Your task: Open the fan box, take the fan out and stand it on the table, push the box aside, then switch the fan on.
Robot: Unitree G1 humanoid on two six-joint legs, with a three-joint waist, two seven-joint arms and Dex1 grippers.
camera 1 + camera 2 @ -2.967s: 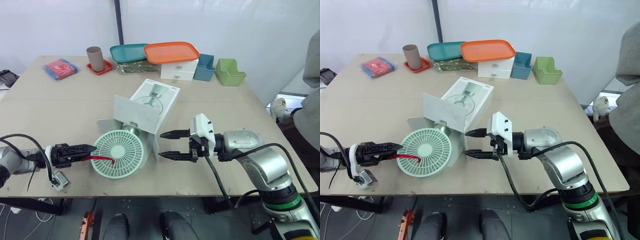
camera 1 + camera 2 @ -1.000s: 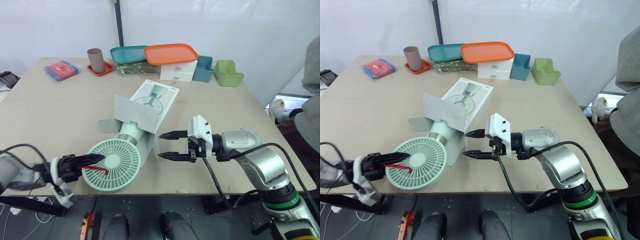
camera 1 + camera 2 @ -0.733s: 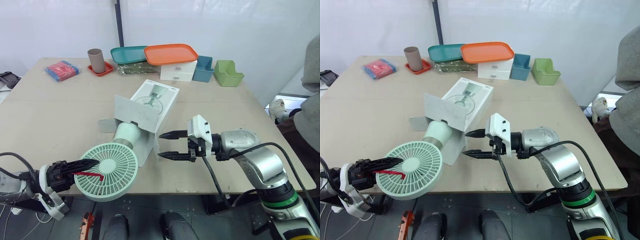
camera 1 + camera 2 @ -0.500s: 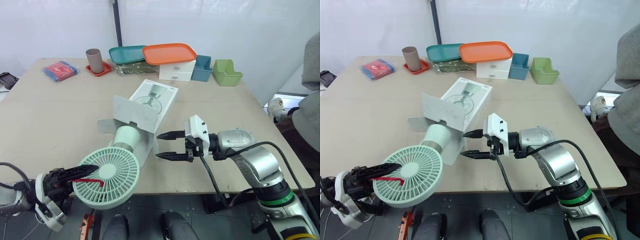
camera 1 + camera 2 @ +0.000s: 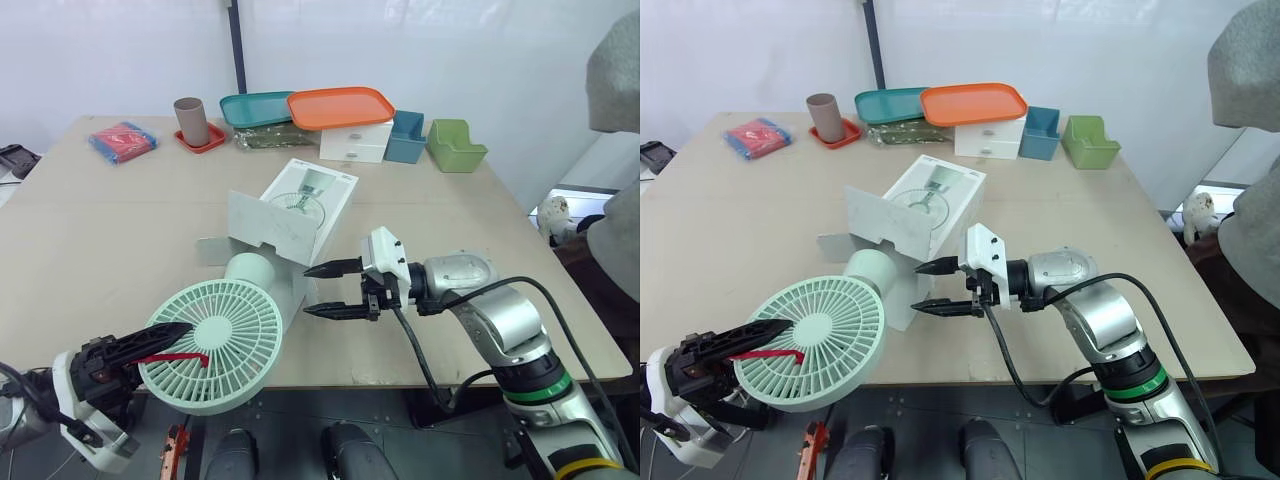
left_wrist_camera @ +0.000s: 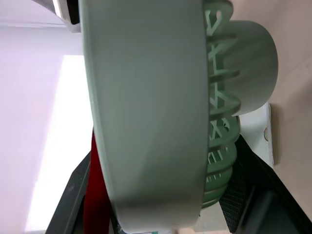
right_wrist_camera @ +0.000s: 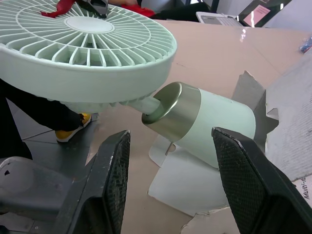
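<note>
The white fan box (image 5: pixel 318 195) lies on its side mid-table, its torn flaps (image 5: pixel 262 228) open toward me. The pale green fan (image 5: pixel 215 345) is fully out of it. Its round grille hangs past the table's front edge, and its cylindrical base (image 5: pixel 256 274) lies at the box mouth. My left gripper (image 5: pixel 163 338) is shut across the fan's head (image 6: pixel 146 112), beside a red strap (image 5: pixel 185 356). My right gripper (image 5: pixel 306 292) stands open just right of the box mouth, touching nothing. The right wrist view shows the base (image 7: pixel 207 122) between that gripper's fingers (image 7: pixel 114 195).
Along the table's far edge stand a brown cup (image 5: pixel 190 119) on a red coaster, a teal tray (image 5: pixel 255 106), an orange tray (image 5: pixel 342 106) on a white drawer unit, a blue bin (image 5: pixel 408 136) and a green bin (image 5: pixel 457 146). A red packet (image 5: pixel 123 139) lies far left. A person's grey sleeve (image 5: pixel 615 70) is at the right.
My left gripper has drawn the fan farther out of the box, toward me and past the table edge. The right gripper has barely moved, still open.
</note>
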